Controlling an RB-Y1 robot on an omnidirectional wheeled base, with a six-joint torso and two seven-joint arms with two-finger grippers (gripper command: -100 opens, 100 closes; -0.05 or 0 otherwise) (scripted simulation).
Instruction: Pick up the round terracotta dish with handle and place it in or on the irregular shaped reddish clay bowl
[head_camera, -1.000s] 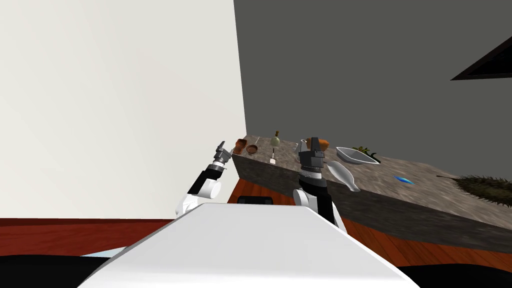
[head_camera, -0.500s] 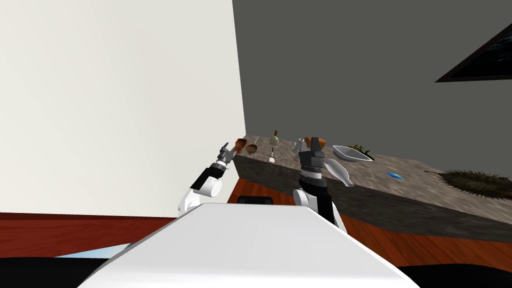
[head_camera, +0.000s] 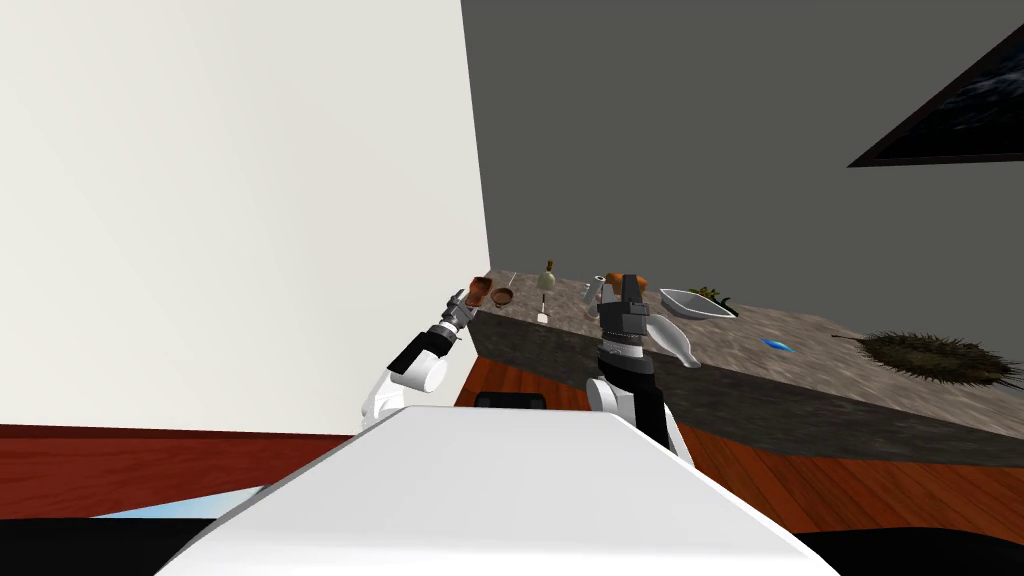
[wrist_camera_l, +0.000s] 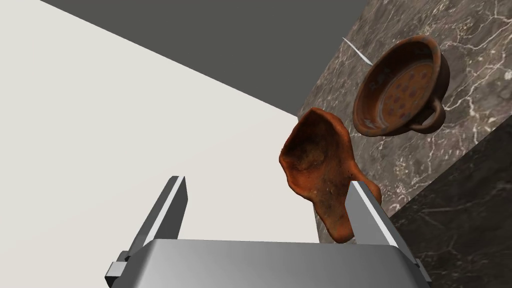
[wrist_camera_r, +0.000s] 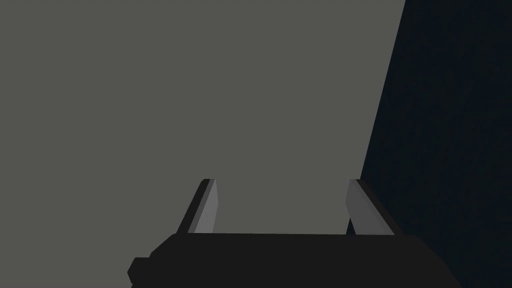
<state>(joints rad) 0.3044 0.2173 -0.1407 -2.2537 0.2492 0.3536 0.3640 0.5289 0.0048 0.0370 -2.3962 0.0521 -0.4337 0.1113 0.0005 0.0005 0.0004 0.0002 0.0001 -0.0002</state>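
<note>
The round brown dish with a loop handle (wrist_camera_l: 400, 92) rests on the dark marble counter (wrist_camera_l: 470, 45), near its corner. Beside it, right at the corner, stands the irregular reddish clay bowl (wrist_camera_l: 317, 165). My left gripper (wrist_camera_l: 267, 200) is open, just off the counter's end, and one finger (wrist_camera_l: 367, 215) is beside the bowl's near edge. In the head view the left gripper (head_camera: 458, 302) is next to the bowl (head_camera: 480, 290), with the dish (head_camera: 502, 297) past it. My right gripper (head_camera: 622, 287) is raised over the counter's front, and its wrist view shows the fingers (wrist_camera_r: 207, 205) open.
Further along the counter (head_camera: 560, 345) are a small pale vase (head_camera: 547, 277), a white oblong dish (head_camera: 695, 303), a grey fish-shaped piece (head_camera: 675, 343), a blue item (head_camera: 775, 345) and a spiky dark plant (head_camera: 930, 355). A white wall stands left of the counter, with wood floor (head_camera: 520, 380) below.
My left gripper has moved closer to the counter's corner and the clay bowl. My head's view has shifted slightly. The right arm has held its pose.
</note>
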